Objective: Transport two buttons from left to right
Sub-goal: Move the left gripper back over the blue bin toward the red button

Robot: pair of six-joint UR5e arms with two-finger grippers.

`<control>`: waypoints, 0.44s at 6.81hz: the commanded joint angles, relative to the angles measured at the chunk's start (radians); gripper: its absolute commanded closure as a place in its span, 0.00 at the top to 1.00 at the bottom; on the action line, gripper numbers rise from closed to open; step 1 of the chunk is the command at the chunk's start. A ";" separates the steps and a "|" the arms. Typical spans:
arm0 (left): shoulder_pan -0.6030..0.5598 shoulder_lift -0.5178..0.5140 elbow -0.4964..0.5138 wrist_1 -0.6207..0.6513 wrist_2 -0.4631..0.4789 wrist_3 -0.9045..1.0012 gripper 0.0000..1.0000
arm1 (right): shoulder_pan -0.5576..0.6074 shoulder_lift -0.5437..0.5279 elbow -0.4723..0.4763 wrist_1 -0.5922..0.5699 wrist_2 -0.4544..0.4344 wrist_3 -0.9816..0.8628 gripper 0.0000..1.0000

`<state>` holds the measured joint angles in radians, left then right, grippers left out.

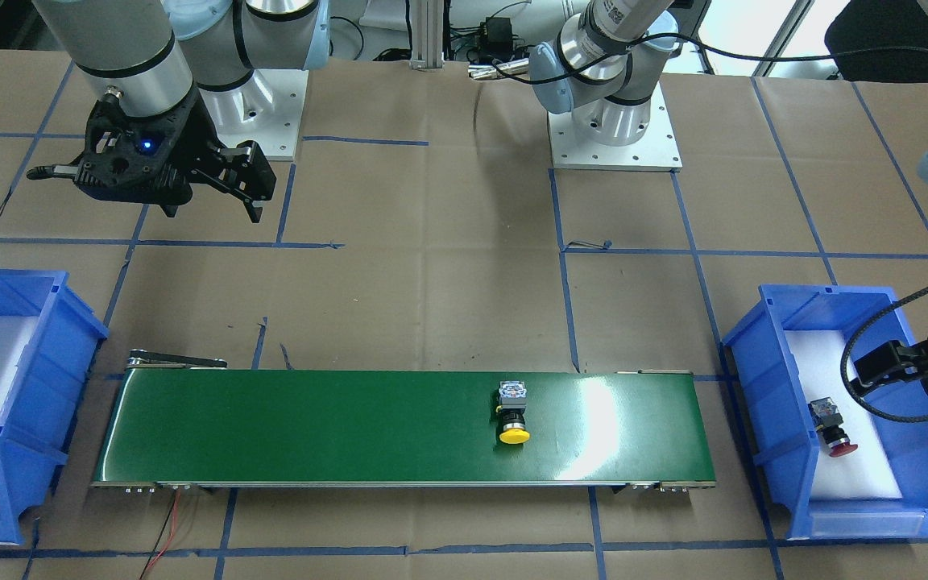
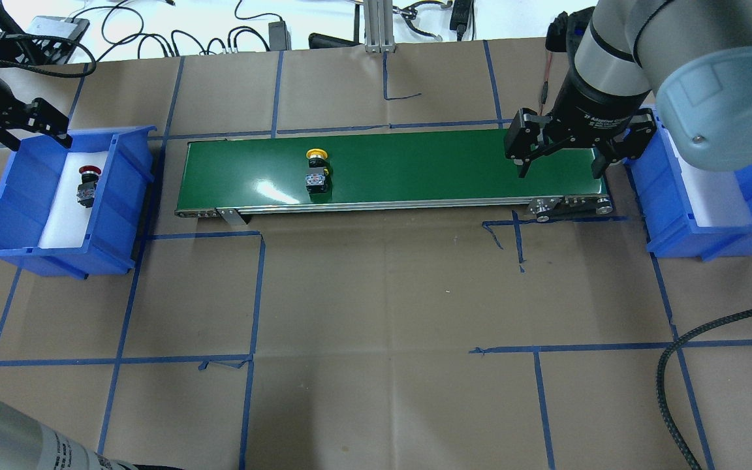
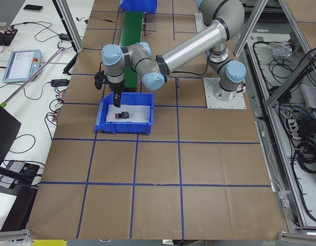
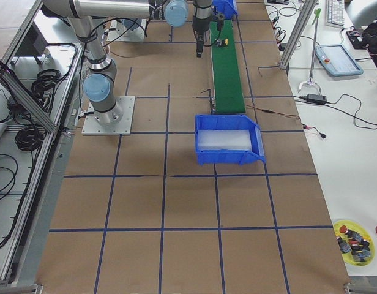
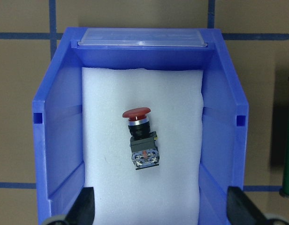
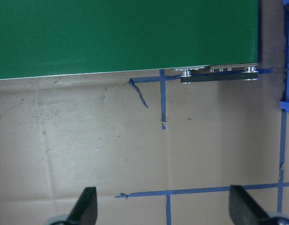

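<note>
Showing left gripper point(image 5: 163, 211), fingers apart, over red button point(image 5: 140, 140) lying in blue bin point(image 5: 60, 140), centred ahead of fingers. Rigid, prob. light; cap slick, so grip blocky body. Yellow button point(image 2: 316, 171) on belt point(image 2: 428, 163), well apart from right gripper point(image 2: 560, 163), also spread.

Green conveyor point(image 2: 454, 163) on a taped bench point(image 2: 376, 307)
Left bin point(image 2: 118, 209) and right bin point(image 2: 670, 222), both blue and foam-lined, stand just off its ends.

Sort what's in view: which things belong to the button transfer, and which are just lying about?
Job: yellow button on the green conveyor belt; red button in the left blue bin; right blue bin.
Lying about: teach pendant, yellow dish of parts, cables beyond the table.
</note>
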<state>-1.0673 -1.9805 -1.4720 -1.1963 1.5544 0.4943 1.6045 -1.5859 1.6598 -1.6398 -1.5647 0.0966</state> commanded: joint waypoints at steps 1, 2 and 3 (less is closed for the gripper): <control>-0.003 -0.033 -0.057 0.105 0.001 -0.006 0.99 | 0.000 0.001 0.000 0.000 0.000 0.000 1.00; -0.005 -0.044 -0.100 0.175 0.001 -0.006 0.99 | 0.000 0.001 0.000 0.000 0.000 0.000 1.00; -0.005 -0.044 -0.143 0.223 0.001 -0.006 0.99 | 0.000 0.000 0.000 0.000 0.000 0.000 1.00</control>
<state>-1.0713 -2.0195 -1.5665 -1.0360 1.5554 0.4883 1.6045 -1.5851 1.6598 -1.6398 -1.5646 0.0967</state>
